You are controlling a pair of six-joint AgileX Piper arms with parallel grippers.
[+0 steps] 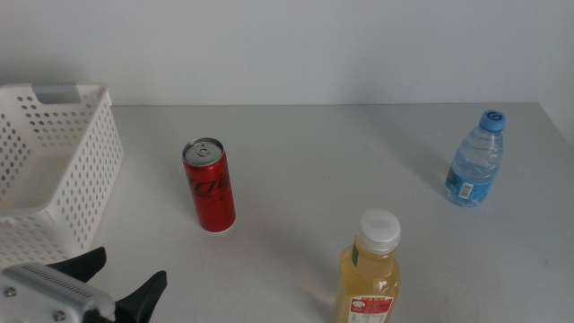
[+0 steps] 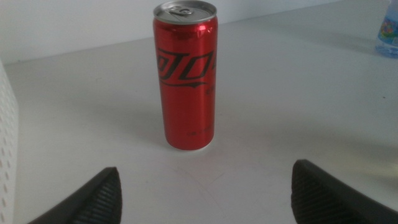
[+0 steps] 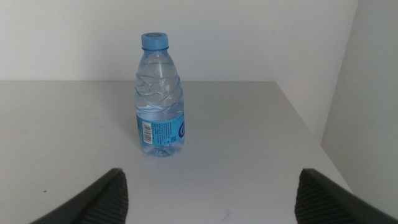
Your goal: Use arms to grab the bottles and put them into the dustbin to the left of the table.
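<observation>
1. Slim red soda can (image 1: 209,186) with silver top, upright on plain light-grey counter (image 1: 359,152), left of centre, just right of white perforated plastic dustbin (image 1: 56,170); small gap between can and dustbin wall, not touching.
2. Left gripper (image 1: 127,276), black with white blocky housing, at bottom-left corner of middle view, near front corner of dustbin, short of can and apart from it.
3. Left fingers (image 2: 99,198) spread wide, released, nothing between them; in left wrist view can (image 2: 186,74) straight ahead, centred between both fingers, dustbin wall (image 2: 6,149) at edge of view.
4. Clear small water bottle (image 1: 475,159) with blue cap and blue label, upright at far right of counter, near right edge, well apart from can.
5. Right gripper (image 3: 208,198) out of middle view; right fingers (image 3: 99,200) spread wide, released, holding nothing; water bottle (image 3: 159,94) ahead on counter, roughly between finger lines, no contact.
6. Yellow-juice bottle (image 1: 369,274) with white cap, upright at front of counter, right of centre, lower part cut by picture edge; well apart from both other containers.
7. Dustbin on counter's left side, slot handle (image 1: 56,92) at back rim; visible part of inside bare.
</observation>
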